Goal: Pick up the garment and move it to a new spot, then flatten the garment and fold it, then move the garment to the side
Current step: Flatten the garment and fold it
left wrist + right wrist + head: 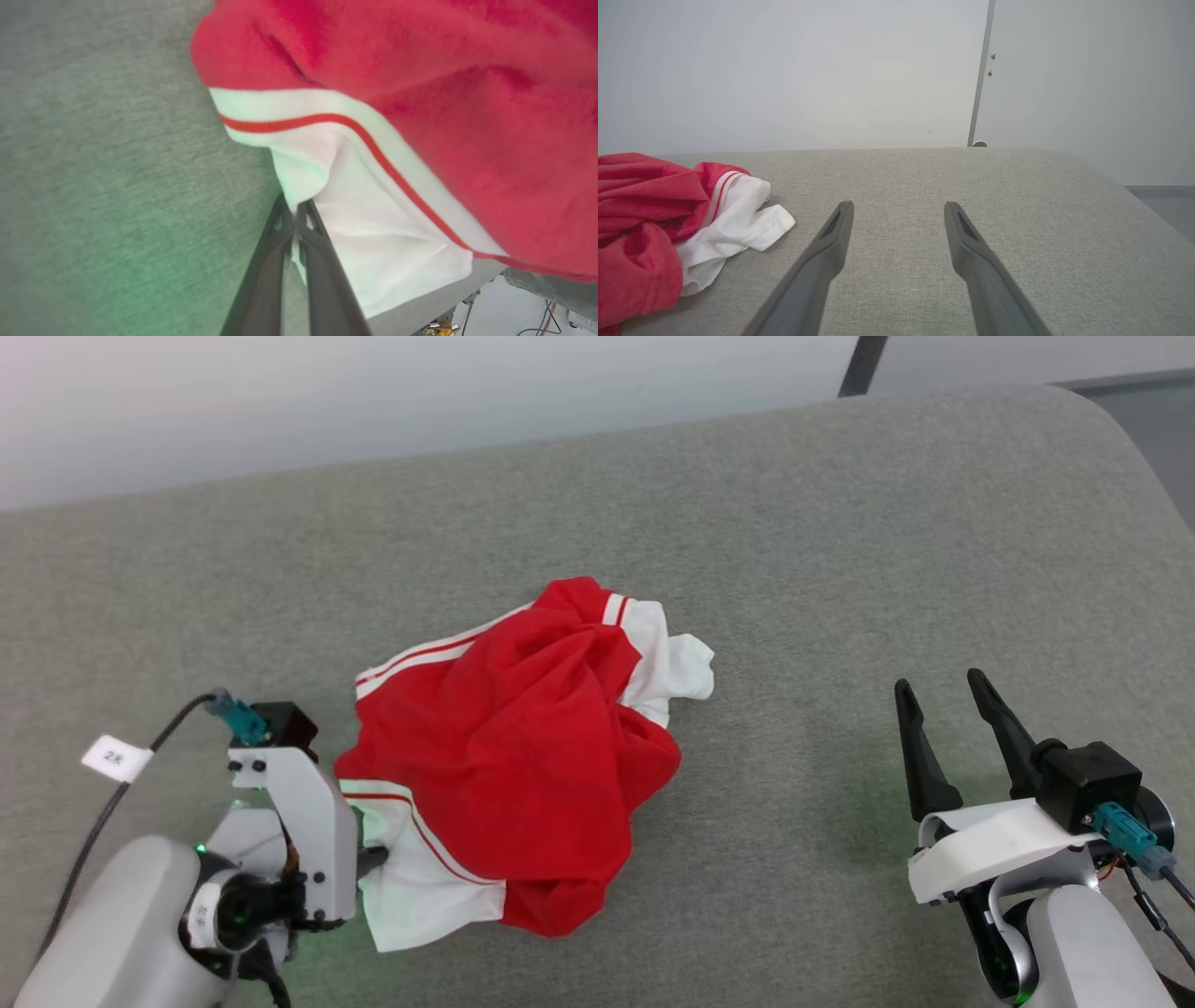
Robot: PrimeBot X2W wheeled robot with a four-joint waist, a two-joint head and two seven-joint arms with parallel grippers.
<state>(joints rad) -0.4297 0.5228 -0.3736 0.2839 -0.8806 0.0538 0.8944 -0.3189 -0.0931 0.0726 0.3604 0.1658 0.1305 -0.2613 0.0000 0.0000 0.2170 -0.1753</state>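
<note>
Our left gripper (294, 212) is pinched shut on the garment's white sleeve (373, 219), with the thin knit bunched between its long dark tips. We see a small white tag (116, 758) beside our left arm (126, 915). Its writing starts with a "2"; the rest is too small to read. From the sleeve, a ribbed white band (280, 105) with one red stripe curves up into soft red cloth. The garment (504, 756) lies crumpled near the middle of the grey woven cushion (794, 569), a second white sleeve (677, 663) poking out at its far right. Our right gripper (938, 679) hovers well apart to the right, tapered fingers spread wide, holding nothing.
</note>
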